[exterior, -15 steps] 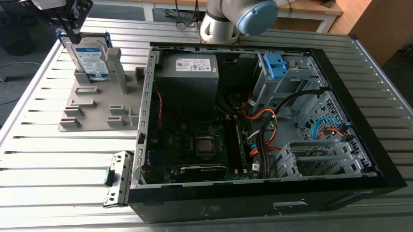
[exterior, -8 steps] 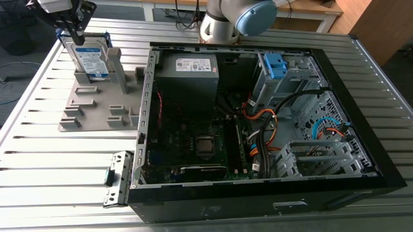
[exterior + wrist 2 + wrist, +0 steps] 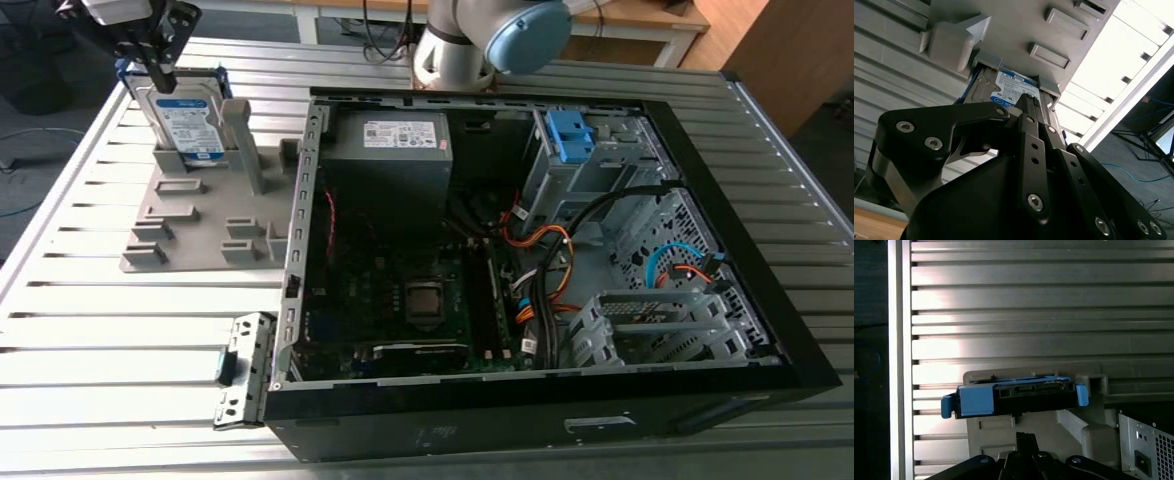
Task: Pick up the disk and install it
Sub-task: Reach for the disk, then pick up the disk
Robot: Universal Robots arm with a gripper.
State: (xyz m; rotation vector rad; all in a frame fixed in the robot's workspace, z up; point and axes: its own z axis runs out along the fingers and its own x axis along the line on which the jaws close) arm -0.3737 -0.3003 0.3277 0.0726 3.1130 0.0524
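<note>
Gripper (image 3: pixel 1025 102): black linkage bars with silver screw heads crowd the foreground, and its tip lies over the label face of the disk (image 3: pixel 1006 87); contact cannot be resolved. The disk stands on edge in a slot of the grey holder (image 3: pixel 1019 25), with the white-and-blue label toward the camera and a sliver of blue frame along 1 side; the holder also carries at least 3 raised rectangular blocks. The holder rests on the ribbed metal table (image 3: pixel 889 45), part of it glaring white, and past the table edge a thin blue cable (image 3: pixel 1134 172) lies on dark floor.
</note>
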